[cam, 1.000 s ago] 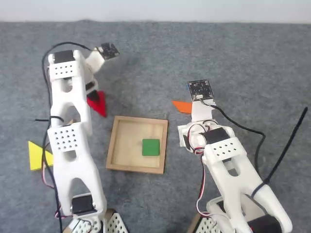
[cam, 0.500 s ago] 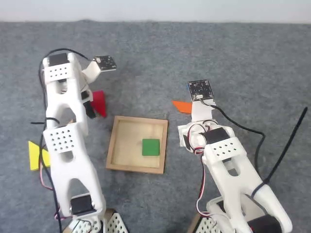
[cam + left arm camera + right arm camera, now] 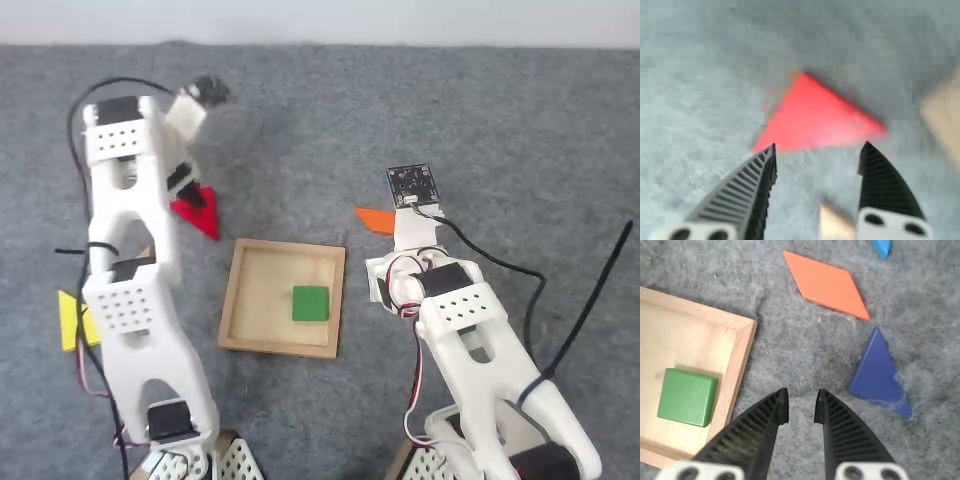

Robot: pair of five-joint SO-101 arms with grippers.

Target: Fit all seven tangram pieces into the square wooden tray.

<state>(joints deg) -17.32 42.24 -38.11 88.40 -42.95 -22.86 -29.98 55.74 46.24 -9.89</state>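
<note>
1. Sitting in the middle of the grey felt mat, the square wooden tray holds one piece, a green square, which lies flat on the tray floor towards its right side. The rest of the floor is bare wood.
2. The red triangle lies on the mat just beyond the tray's far left corner, outside the tray.
3. The left gripper hangs above that red triangle with its jaws spread wide and nothing between them. The triangle's near edge lies just past the two fingertips.
4. The right gripper hovers over bare mat just right of the tray, its jaws parted only a little and holding nothing. The green square lies inside the tray wall on its left.
5. An orange parallelogram lies flat on the mat farther off, and in the high view it sits beyond the tray's far right corner.
6. A dark blue triangle lies right of the right gripper, apart from the parallelogram.
7. A light blue piece shows at the frame edge beyond the parallelogram.
8. A yellow triangle lies well left of the tray, partly hidden behind the left arm.
</note>
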